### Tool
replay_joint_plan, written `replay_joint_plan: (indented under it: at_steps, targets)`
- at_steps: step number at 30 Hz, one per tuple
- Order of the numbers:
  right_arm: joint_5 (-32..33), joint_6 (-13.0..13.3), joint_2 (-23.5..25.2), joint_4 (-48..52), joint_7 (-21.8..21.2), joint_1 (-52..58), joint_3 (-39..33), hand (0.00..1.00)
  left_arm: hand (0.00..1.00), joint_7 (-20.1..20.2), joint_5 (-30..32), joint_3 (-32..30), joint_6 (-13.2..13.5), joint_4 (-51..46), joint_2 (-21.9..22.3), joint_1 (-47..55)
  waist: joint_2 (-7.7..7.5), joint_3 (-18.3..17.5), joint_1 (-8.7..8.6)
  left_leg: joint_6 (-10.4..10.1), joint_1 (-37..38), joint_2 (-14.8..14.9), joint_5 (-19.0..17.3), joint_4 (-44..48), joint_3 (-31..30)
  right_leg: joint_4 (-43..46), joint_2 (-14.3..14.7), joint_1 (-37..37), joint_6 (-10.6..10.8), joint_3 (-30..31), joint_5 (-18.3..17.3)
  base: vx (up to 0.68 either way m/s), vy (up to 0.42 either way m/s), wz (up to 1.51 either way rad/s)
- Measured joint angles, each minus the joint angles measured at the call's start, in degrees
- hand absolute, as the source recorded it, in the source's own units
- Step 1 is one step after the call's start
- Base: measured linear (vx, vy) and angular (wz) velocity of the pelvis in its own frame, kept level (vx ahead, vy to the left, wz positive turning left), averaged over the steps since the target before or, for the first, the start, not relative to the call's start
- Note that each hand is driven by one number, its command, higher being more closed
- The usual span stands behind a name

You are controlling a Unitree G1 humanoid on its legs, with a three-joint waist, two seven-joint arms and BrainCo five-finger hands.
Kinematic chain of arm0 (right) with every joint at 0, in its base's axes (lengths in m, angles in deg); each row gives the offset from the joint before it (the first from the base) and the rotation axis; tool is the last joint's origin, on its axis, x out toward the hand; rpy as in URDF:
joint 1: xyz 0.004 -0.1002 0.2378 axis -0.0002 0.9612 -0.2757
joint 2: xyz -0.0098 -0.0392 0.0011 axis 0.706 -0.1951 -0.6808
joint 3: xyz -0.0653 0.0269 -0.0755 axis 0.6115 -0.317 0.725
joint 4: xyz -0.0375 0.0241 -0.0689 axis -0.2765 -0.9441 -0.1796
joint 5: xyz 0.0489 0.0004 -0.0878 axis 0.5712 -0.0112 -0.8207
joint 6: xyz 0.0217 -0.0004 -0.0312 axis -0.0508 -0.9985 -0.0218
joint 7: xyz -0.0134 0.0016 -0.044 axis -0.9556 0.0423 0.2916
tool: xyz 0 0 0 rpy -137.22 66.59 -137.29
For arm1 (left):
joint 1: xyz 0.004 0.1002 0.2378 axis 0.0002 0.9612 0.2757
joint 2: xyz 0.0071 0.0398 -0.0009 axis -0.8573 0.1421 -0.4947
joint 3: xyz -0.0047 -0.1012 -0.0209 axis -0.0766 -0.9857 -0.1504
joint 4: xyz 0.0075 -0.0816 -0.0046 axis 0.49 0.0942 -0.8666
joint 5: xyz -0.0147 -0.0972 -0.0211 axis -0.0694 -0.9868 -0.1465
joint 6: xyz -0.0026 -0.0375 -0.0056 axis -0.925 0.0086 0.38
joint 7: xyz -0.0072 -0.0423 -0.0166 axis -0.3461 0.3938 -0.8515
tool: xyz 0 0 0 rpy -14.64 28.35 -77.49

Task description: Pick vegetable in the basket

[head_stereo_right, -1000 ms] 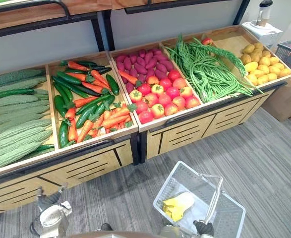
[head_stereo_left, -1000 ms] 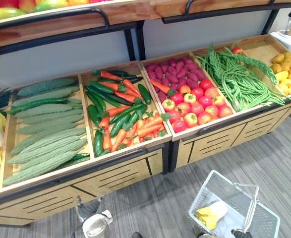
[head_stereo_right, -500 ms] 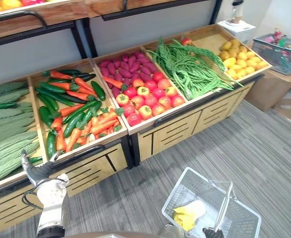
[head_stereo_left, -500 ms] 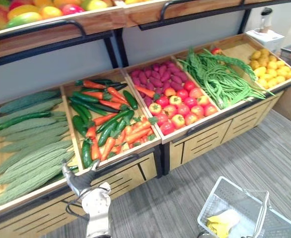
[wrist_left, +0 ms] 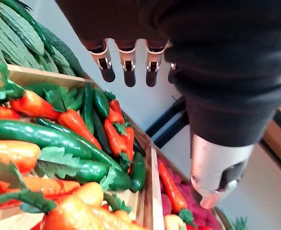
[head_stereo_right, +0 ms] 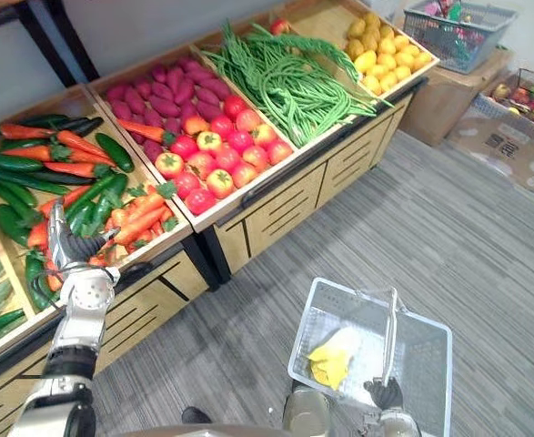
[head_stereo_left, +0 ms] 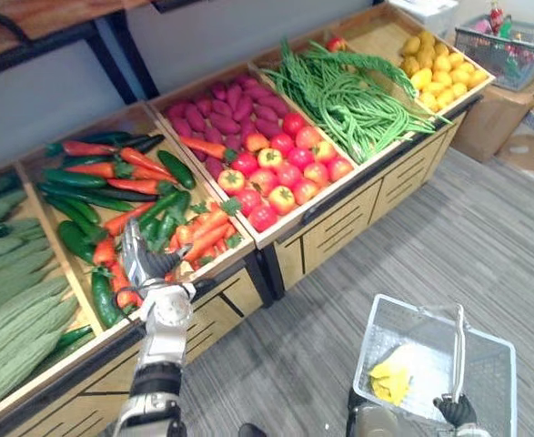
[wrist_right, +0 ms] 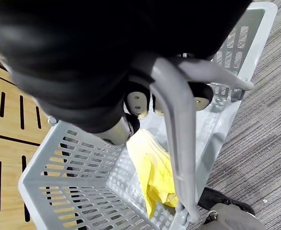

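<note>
A wooden produce surface [head_stereo_left: 339,235] stands on a grey striped floor. Its bins hold carrots [head_stereo_left: 207,238] mixed with dark green vegetables, tomatoes [head_stereo_left: 285,173] and long beans [head_stereo_left: 357,96]. The left hand [head_stereo_left: 145,264] hovers over the front of the carrot bin, with its fingers [wrist_left: 129,76] straight, released and holding nothing. The right hand [head_stereo_left: 453,410] is clenched round the handle [head_stereo_left: 458,346] of a grey basket [head_stereo_left: 385,339] over the floor. A yellow leafy vegetable [head_stereo_left: 390,382] lies inside the basket.
</note>
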Motion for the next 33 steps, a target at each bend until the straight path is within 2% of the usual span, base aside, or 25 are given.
replay_joint_plan:
  at_steps: [5,8,11,13,18,23,33]
  targets:
    - [0.04,0.34,-0.02,1.05,-0.24,-1.94,0.98,1.00,0.00,3.00,2.26,2.56,-1.66,5.36,-4.06,-6.48,-0.67,3.07,-0.02,0.02,-1.85,0.41,0.35,0.11,0.67,0.77,0.14,-2.50,-0.33,1.01,0.22,-0.01,0.004,-0.03]
    - [0.05,0.36,0.05,2.19,-0.26,-3.13,1.35,1.00,0.00,6.90,4.59,4.09,-3.13,7.81,-6.36,-10.48,-1.19,4.68,0.07,0.40,-3.75,1.56,-0.39,3.15,1.22,1.01,0.05,-3.73,-0.34,1.58,0.22,0.02,0.007,0.07]
    - [0.04,0.36,0.05,3.20,-0.29,-3.98,2.15,1.00,0.00,9.21,7.07,4.82,-4.41,9.65,-6.88,-13.23,-1.18,6.19,0.19,0.47,-4.74,2.34,-0.61,4.73,1.42,1.15,0.11,-4.23,-0.34,2.22,0.22,0.00,0.001,0.02]
    - [0.04,0.36,0.06,4.48,-0.34,-3.98,2.87,1.00,0.00,9.65,8.91,5.56,-4.58,9.66,-6.88,-13.81,-1.19,7.11,0.27,0.37,-4.92,3.03,-1.07,5.57,1.58,1.16,0.22,-4.24,-0.34,2.41,0.22,0.00,0.000,0.00]
    - [0.09,0.39,0.12,6.74,-0.33,-3.77,3.34,1.00,0.00,10.81,9.02,7.81,-5.02,11.72,-7.44,-17.77,-1.14,8.46,0.43,0.49,-6.85,3.79,-2.31,7.38,1.56,1.14,0.05,-5.07,-0.33,2.23,0.22,-0.02,-0.007,0.02]
    - [0.13,0.48,0.16,7.61,-0.29,-3.40,3.36,1.00,0.00,11.48,11.21,9.24,-5.25,11.73,-8.60,-20.31,-1.09,8.83,1.53,0.60,-8.00,4.35,-2.35,8.31,1.74,1.18,0.09,-6.31,-0.51,2.08,0.41,0.02,-0.015,0.01]
    - [0.13,0.63,0.59,10.28,-0.31,-2.64,4.53,1.00,0.00,11.94,12.97,10.20,-5.75,11.91,-9.15,-21.75,-1.12,9.28,1.78,0.59,-8.77,5.74,-2.38,10.15,4.79,0.86,0.27,-6.35,-0.76,1.55,0.61,0.00,-0.011,0.02]
